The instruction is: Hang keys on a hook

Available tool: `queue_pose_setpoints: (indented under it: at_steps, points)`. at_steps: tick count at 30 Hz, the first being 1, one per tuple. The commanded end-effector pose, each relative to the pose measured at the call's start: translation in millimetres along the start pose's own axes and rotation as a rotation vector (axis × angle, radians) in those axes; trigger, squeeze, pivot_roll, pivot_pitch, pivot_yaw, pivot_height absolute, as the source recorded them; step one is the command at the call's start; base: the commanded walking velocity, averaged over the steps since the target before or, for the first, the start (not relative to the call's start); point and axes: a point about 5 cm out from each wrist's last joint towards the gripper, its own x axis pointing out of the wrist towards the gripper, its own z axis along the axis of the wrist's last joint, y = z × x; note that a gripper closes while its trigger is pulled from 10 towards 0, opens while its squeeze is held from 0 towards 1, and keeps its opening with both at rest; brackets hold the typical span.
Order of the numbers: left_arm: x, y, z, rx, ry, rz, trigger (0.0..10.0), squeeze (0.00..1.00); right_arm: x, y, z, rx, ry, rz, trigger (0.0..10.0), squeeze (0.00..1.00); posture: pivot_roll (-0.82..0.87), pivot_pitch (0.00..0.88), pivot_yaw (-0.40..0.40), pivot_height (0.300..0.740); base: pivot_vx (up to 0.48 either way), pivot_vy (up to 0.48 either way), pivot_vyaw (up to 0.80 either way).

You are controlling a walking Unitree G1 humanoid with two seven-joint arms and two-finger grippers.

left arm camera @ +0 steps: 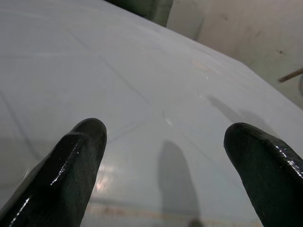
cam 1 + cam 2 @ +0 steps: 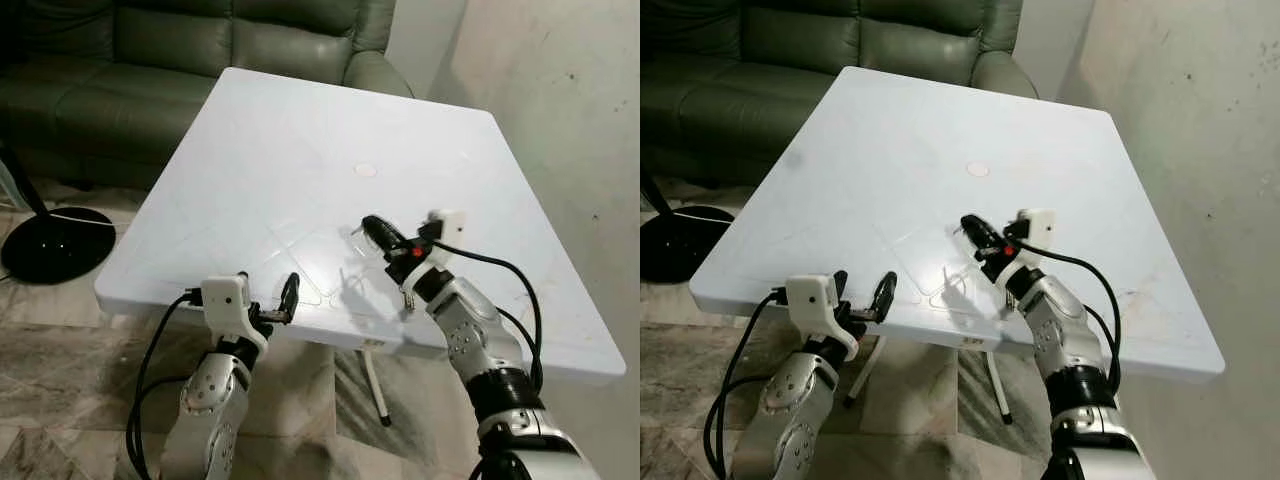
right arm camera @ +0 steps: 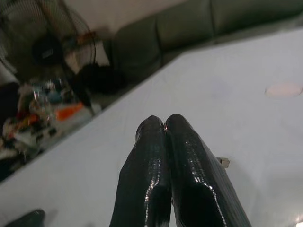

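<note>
Right gripper (image 2: 368, 226) hovers over the table (image 2: 300, 120) from my head; left gripper (image 2: 268, 286) sits at its near edge. Left wrist: fingers (image 1: 80, 156) spread above the table. Right wrist: fingers (image 3: 156, 156) pressed together, a bit of the keys (image 3: 223, 162) just beside them.

Bench (image 2: 300, 130): white, with one pale pinkish round mark (image 2: 366, 170); sofa (image 2: 150, 60) behind it was dark olive-green, the wall (image 2: 560, 90) mottled grey-beige, the floor (image 2: 60, 380) grey-brown marbled tile. Left end effector (image 2: 268, 290) and right end effector (image 2: 366, 226): glossy black fingers on silver arms with white camera housings, the right one bearing a red spot. Fan base (image 2: 55, 240) was black.
</note>
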Motion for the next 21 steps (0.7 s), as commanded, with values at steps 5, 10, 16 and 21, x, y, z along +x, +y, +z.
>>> queue_pose_setpoints:
  at_steps: [5, 10, 16, 21]
  points:
    - [24.2, 1.5, 8.8, 0.001, -0.02, -0.025, 10.0, 0.0, -10.7, -7.6, 20.3, -0.168, -0.095, -0.145, 10.0, 0.0, 0.06, 0.081, -0.147, 0.74, 0.0, 0.0, 0.0]
    - [40.3, 3.4, 22.5, 0.024, -0.064, -0.054, 10.0, 0.0, -25.1, -11.4, 25.4, -0.244, -0.111, -0.241, 10.0, 0.0, 0.04, 0.075, -0.131, 0.74, 0.0, 0.0, 0.0]
    - [40.6, 6.8, 33.1, 0.0, -0.109, -0.087, 10.0, 0.0, -50.2, -5.9, 29.1, -0.335, -0.164, -0.363, 10.0, 0.0, 0.01, 0.052, -0.093, 0.74, 0.0, 0.0, 0.0]
    - [30.5, 13.4, 35.2, -0.002, -0.139, -0.063, 10.0, 0.0, -66.5, 8.6, 12.8, -0.444, -0.103, -0.402, 10.0, 0.0, 0.0, 0.031, -0.075, 0.74, 0.0, 0.0, 0.0]
